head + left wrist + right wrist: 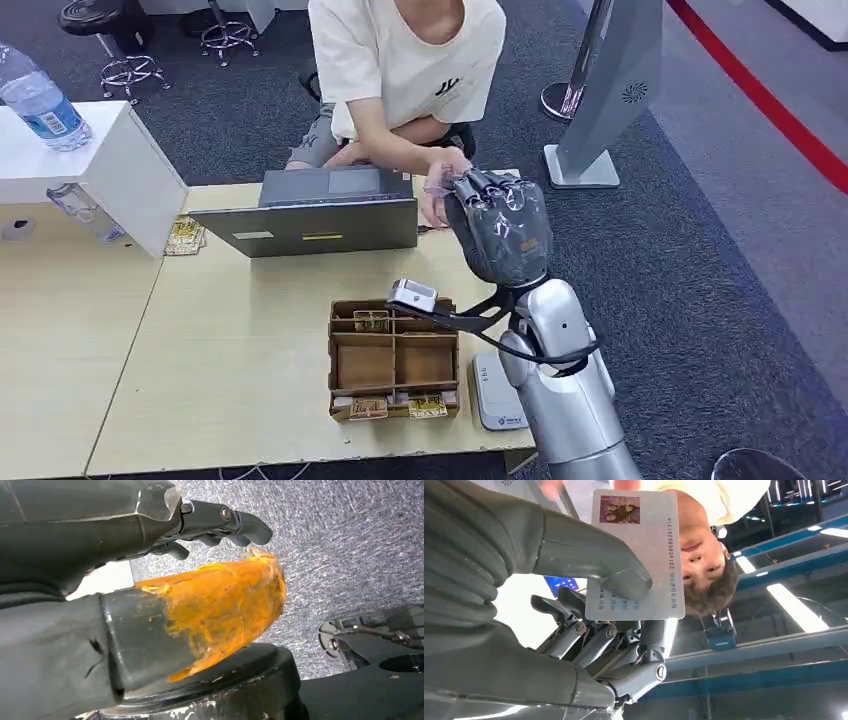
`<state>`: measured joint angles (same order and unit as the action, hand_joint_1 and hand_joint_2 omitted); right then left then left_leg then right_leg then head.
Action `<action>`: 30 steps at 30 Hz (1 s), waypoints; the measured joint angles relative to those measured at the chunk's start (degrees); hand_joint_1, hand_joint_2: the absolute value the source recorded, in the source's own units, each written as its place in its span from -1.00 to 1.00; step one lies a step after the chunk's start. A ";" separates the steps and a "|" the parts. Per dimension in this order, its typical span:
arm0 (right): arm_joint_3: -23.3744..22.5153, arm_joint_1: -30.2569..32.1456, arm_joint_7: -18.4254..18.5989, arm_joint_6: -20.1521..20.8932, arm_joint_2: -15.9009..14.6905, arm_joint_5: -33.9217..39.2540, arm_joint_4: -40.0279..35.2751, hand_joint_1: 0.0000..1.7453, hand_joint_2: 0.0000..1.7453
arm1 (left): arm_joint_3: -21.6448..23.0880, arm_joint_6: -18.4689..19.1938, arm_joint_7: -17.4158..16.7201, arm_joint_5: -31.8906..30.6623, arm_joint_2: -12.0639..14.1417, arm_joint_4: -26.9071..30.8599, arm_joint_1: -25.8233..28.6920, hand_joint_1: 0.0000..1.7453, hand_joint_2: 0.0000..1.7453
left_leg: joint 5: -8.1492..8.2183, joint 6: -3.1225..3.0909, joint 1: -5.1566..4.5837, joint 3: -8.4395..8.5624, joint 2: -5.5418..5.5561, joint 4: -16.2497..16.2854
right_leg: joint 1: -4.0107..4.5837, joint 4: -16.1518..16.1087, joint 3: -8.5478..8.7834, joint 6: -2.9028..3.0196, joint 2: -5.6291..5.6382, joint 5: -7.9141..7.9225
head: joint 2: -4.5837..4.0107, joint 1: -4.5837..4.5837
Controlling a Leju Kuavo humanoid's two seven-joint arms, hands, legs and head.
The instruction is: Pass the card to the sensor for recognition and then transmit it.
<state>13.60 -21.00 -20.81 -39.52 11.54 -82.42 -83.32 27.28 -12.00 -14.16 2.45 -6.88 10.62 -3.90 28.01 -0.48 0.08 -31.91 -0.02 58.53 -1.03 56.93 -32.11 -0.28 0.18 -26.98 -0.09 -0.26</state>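
- One card (pixel 644 550) is in my right hand (pixel 500 228), pinned between the thick thumb (pixel 594 565) on its printed face and the darker fingers (pixel 624 650) behind it; the far end, with its small photo, stands free of the grip.
- In the head view that hand is raised over the far right corner of the table (pixel 230 400), just beside the person's hand (pixel 437 190) — the two look near touching, though I cannot tell whether the person has hold of the card.
- The person (pixel 400 60) sits behind the laptop (pixel 320 215), facing me.
- The white box on the table lies nearer to me, right of the cardboard organiser (pixel 392 362), well apart from the card.
- My left hand (pixel 220 522) hangs over carpet, fingers loosely curled with nothing seen in them; the orange-taped thumb (pixel 220 605) is clear of them.
- Judgement: the step in hand is the hand-over — the card is being offered across, not presented to the sensor.
- Next move, as I judge it: hold steady until the person grips the free end, then ease the thumb off without dragging the card sideways.
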 joint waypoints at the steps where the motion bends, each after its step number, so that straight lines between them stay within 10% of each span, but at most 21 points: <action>1: -0.02 0.00 0.00 0.00 0.00 0.00 0.00 1.00 1.00 | 0.00 0.00 0.00 0.00 0.00 0.00 0.00 -1.00 -1.00 | 0.00 0.00 0.00 0.00 0.00 0.00 | 0.00 0.00 0.00 0.00 0.00 0.00 | 0.00 0.00; 16: -0.04 0.71 0.94 -0.09 0.00 -0.53 -0.15 1.00 1.00 | 0.07 0.00 -0.13 -0.39 0.00 0.00 -0.05 -1.00 -1.00 | 0.00 0.00 0.00 -0.09 0.02 0.00 | 0.00 0.00 -0.07 0.00 -0.01 0.00 | 0.00 0.00; 17: -0.04 0.79 0.94 -0.09 0.00 -0.57 -0.15 0.84 1.00 | 0.07 0.00 -0.15 -0.39 0.00 0.00 -0.06 -1.00 -1.00 | 0.00 0.00 0.00 -0.09 0.02 0.00 | 0.00 0.00 -0.08 0.00 -0.01 0.00 | 0.00 0.00; 18: -0.04 0.87 1.05 -0.09 0.00 -0.63 -0.20 -1.00 1.00 | 0.07 0.00 -0.20 -0.39 0.00 0.00 -0.07 -1.00 -1.00 | 0.00 0.00 0.00 -0.11 0.02 0.00 | 0.00 -0.01 -0.08 0.00 -0.01 0.00 | 0.00 0.00; 19: -0.04 0.95 1.20 -0.09 0.00 -0.68 -0.26 -1.00 -1.00 | 0.07 0.00 -0.24 -0.39 0.00 0.00 -0.06 -1.00 -1.00 | 0.00 0.00 0.00 -0.12 0.02 0.00 | 0.00 -0.01 -0.09 0.00 -0.02 0.00 | 0.00 0.00; 30: -0.04 1.21 2.03 -0.09 0.00 2.18 -0.40 -1.00 -1.00 | 0.11 0.00 -0.42 -0.40 0.00 0.00 -0.10 -1.00 -1.00 | 0.00 0.00 0.00 -0.12 0.01 0.00 | 0.00 -0.01 -0.11 0.00 0.00 0.00 | 0.00 0.00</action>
<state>13.55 -19.79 -18.78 -39.60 11.54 -80.24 -83.71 27.39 -12.00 -14.58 2.05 -6.88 10.62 -4.00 28.01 -0.48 0.08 -32.04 -0.01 58.54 -1.04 56.92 -32.22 -0.28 0.18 -26.98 -0.09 -0.26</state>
